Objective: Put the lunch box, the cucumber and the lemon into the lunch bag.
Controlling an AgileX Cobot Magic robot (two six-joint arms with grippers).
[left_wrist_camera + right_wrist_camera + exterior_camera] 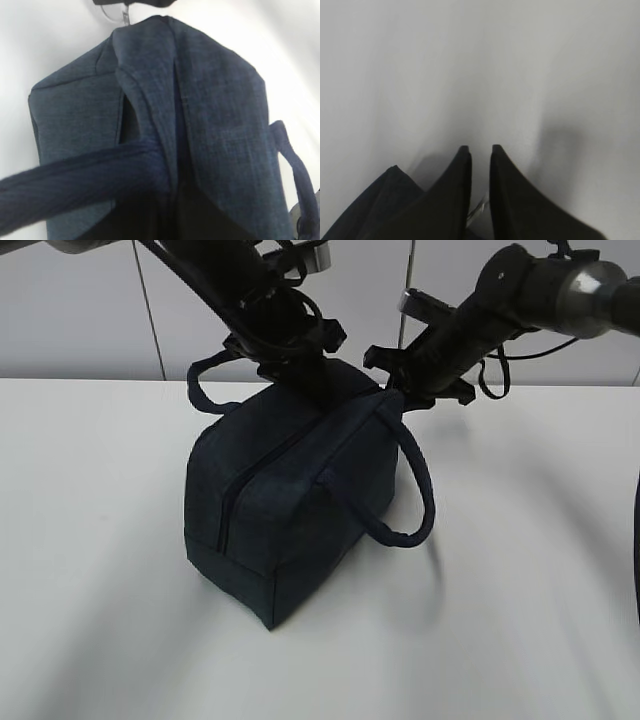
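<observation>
The dark navy lunch bag (pixel 290 500) stands on the white table, and its zipper line (pixel 235 495) looks closed. My left gripper (pixel 300 375) is shut on the fabric at the top of the bag (pixel 215 110), beside a handle (pixel 75 185). At the bag's far end my right gripper (pixel 395 390) (pixel 480 148) has its jaws a narrow gap apart. The metal ring pull (pixel 479 207) (pixel 112 12) is between them. The lunch box, the cucumber and the lemon are out of view.
One loop handle (pixel 415 490) hangs down the bag's right side; the other handle (pixel 205 390) sticks out at the back left. White table (pixel 100 620) surrounds the bag, and a pale wall (pixel 80 310) stands behind.
</observation>
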